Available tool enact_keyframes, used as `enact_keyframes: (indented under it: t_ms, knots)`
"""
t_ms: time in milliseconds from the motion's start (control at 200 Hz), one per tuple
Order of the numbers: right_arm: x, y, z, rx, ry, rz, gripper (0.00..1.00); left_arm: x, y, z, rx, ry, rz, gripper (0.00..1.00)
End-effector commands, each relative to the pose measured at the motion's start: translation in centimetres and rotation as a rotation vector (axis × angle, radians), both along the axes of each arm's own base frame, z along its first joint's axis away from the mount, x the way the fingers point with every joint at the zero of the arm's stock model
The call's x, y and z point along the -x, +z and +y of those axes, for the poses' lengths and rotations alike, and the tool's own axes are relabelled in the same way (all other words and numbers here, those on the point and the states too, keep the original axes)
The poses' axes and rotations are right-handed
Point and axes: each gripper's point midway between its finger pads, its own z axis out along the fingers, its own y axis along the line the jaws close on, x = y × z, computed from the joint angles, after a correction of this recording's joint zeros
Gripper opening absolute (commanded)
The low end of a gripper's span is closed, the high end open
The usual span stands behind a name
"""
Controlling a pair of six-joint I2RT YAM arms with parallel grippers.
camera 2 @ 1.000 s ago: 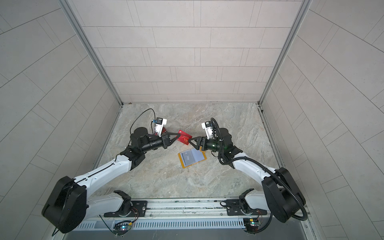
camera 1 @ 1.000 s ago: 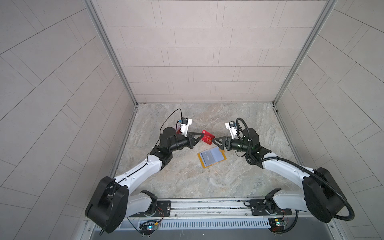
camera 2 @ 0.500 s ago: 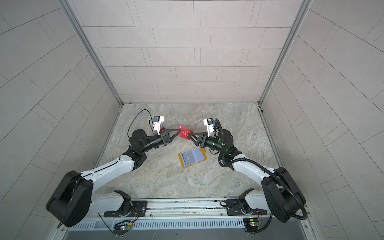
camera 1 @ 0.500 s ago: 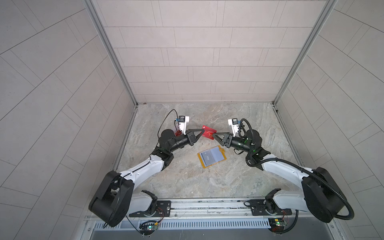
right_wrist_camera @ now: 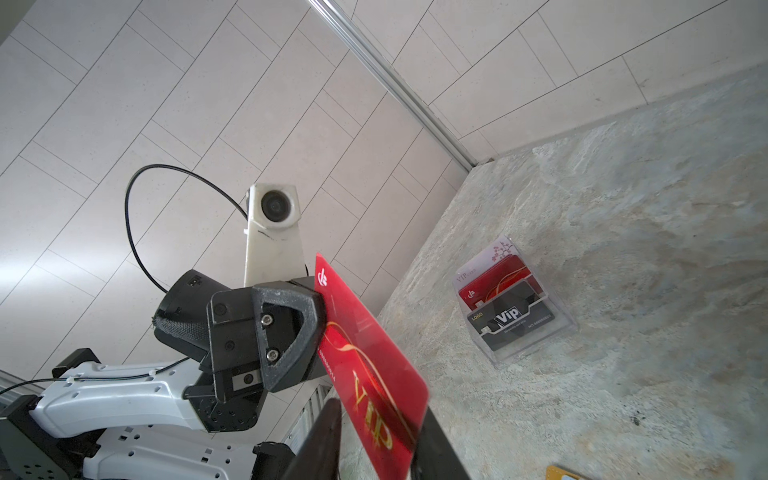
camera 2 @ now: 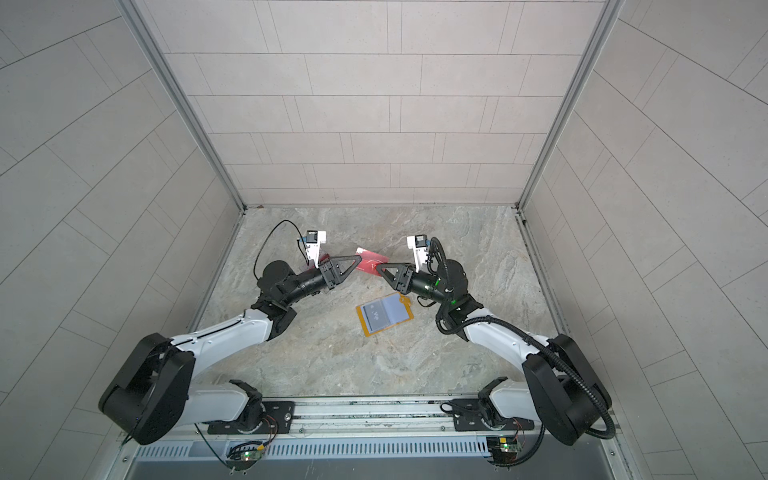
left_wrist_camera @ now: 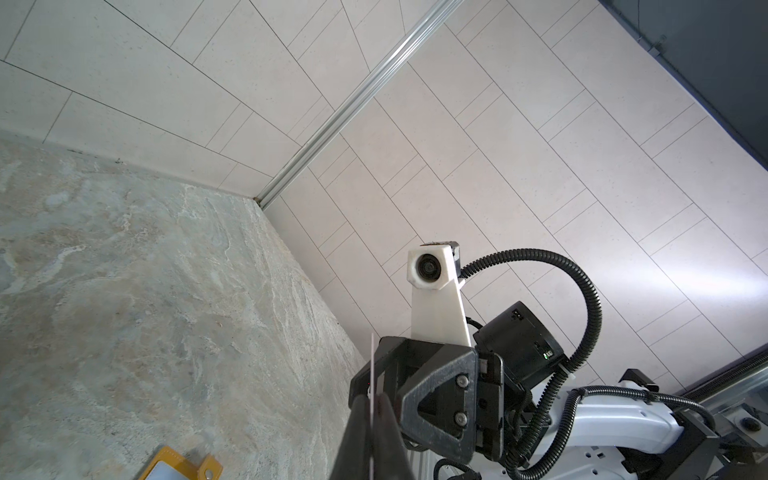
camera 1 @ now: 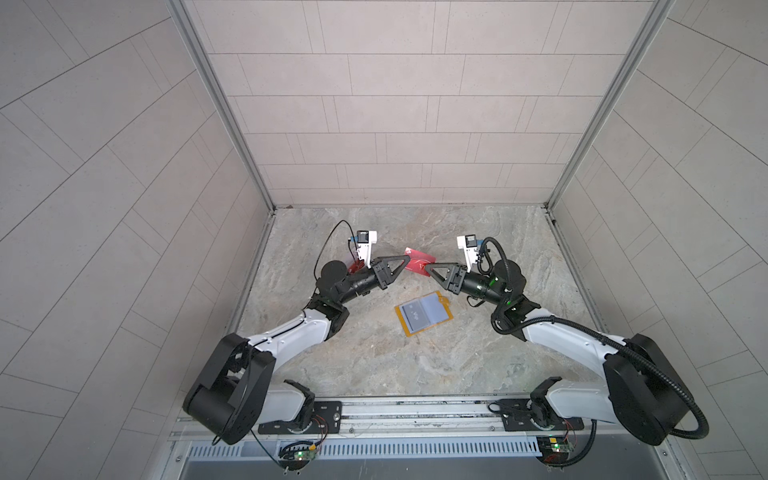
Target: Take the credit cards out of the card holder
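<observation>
Card (right_wrist_camera: 365,361): red plastic, smooth and glossy, with shiny gold print.
Holder (camera 1: 423,315): matt mustard cover, leather-like; inner sleeves of clear bluish plastic with a soft sheen.
Box (right_wrist_camera: 536,332): clear hard plastic, glossy.
Left pincer (right_wrist_camera: 321,303): black plastic, matt, finely grainy.
Arms (camera 1: 291,336): smooth white shells, slightly glossy.
Surface (camera 1: 374,357): stone-look, veined grey-beige, matt.
Walls (camera 1: 395,104): pale tiles, matt, faintly speckled.

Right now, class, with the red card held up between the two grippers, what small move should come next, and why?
Probably close the right gripper fully on the red card. The left gripper pinches one end in the air, and the right one's jaws straddle the other end, but the right wrist view does not show a firm pinch. Letting go before that could drop it.
</observation>
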Motion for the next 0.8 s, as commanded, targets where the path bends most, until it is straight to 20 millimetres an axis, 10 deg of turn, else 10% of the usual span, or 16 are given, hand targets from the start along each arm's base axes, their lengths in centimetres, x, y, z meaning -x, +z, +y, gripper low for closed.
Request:
enact_keyframes:
  t_ms: [0,546,796]
  knots:
    - [0.3,1.9,0.2,-0.037,0.013,-0.042,0.27,0.3,0.8,0.2,0.031,-0.007,-0.034,0.00]
    - [0.5,1.9,0.4,-0.034,0.022,-0.042,0.12,0.3,0.5,-0.1,0.041,-0.029,-0.034,0.06]
    - [0.5,2.5,0.5,0.029,0.021,-0.068,0.00,0.2,-0.9,0.0,-0.048,-0.012,-0.025,0.29]
